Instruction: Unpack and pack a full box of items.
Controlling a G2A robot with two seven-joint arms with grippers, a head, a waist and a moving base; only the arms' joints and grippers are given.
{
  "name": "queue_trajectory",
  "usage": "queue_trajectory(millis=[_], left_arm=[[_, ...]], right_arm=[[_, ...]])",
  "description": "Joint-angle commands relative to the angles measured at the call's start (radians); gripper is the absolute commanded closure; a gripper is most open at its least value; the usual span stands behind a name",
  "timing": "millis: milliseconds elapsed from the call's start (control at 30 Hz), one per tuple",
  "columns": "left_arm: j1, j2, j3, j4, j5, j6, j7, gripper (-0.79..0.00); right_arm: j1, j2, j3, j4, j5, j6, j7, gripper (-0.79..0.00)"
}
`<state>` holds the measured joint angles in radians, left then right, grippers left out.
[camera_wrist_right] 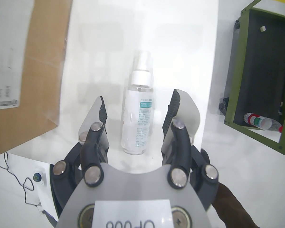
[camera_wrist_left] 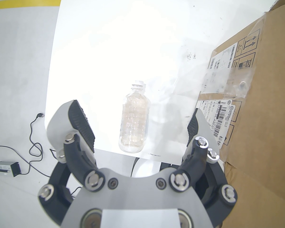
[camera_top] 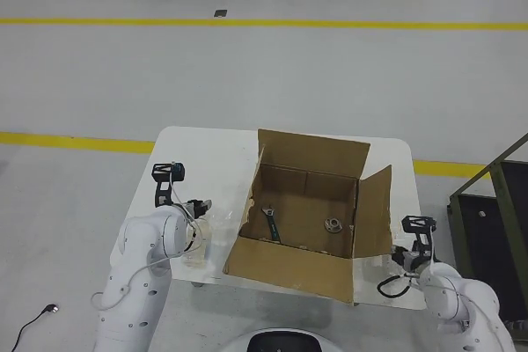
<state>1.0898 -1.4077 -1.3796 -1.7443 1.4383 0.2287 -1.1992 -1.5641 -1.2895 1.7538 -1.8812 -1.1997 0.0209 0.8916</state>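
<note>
An open cardboard box (camera_top: 290, 264) stands mid-table; a wrench (camera_top: 269, 224) and a small round part (camera_top: 333, 224) lie on its floor. A clear plastic bottle (camera_wrist_left: 134, 119) lies on its side near the table's front edge, beside the box's outer wall (camera_wrist_left: 258, 110). My left gripper (camera_wrist_left: 134, 109) is open just short of it, one finger on each side, not touching. On the other side of the box a white spray bottle (camera_wrist_right: 139, 115) lies flat. My right gripper (camera_wrist_right: 139, 97) is open around its lower half, with a gap on both sides.
A clear plastic bag (camera_wrist_left: 228, 81) holding a small dark item leans against the box's labelled side. A green metal rack (camera_wrist_right: 256, 77) with a bottle (camera_wrist_right: 261, 122) in it stands off the table's right edge. Cables and a small adapter (camera_wrist_left: 8, 168) lie on the floor.
</note>
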Motion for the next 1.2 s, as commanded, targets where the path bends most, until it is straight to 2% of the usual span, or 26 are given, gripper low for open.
queue_trajectory(millis=[0, 33, 67, 200, 333, 433, 633, 900, 1000, 1167], left_arm=[[0.0, 0.0, 0.0, 0.0, 0.0, 0.0, 0.0, -0.785], [0.0, 0.0, 0.0, 0.0, 0.0, 0.0, 0.0, -0.785], [0.0, 0.0, 0.0, 0.0, 0.0, 0.0, 0.0, -0.785], [0.0, 0.0, 0.0, 0.0, 0.0, 0.0, 0.0, -0.785], [0.0, 0.0, 0.0, 0.0, 0.0, 0.0, 0.0, -0.785], [0.0, 0.0, 0.0, 0.0, 0.0, 0.0, 0.0, -0.785], [0.0, 0.0, 0.0, 0.0, 0.0, 0.0, 0.0, -0.785], [0.0, 0.0, 0.0, 0.0, 0.0, 0.0, 0.0, -0.785], [0.0, 0.0, 0.0, 0.0, 0.0, 0.0, 0.0, -0.785], [0.0, 0.0, 0.0, 0.0, 0.0, 0.0, 0.0, -0.785]], right_arm=[[-0.035, 0.001, 0.036, -0.127, 0.028, 0.008, -0.004, -0.311], [-0.053, 0.002, 0.057, -0.204, 0.035, 0.008, -0.011, -0.074], [-0.074, 0.002, 0.076, -0.267, 0.045, 0.011, -0.014, 0.0], [-0.134, 0.001, 0.13, -0.469, 0.071, 0.03, -0.036, 0.0], [-0.099, 0.003, 0.133, -0.469, 0.121, -0.005, -0.115, 0.0], [-0.063, 0.006, 0.094, -0.469, 0.138, -0.061, -0.151, 0.0], [0.013, 0.01, -0.102, -0.469, 0.075, -0.107, -0.141, 0.0], [0.08, -0.003, -0.44, -0.465, -0.169, 0.035, -0.029, 0.0], [0.138, -0.012, -0.522, -0.359, -0.216, 0.076, 0.003, 0.0], [0.266, -0.033, -0.585, -0.168, -0.171, 0.15, 0.024, 0.0]])
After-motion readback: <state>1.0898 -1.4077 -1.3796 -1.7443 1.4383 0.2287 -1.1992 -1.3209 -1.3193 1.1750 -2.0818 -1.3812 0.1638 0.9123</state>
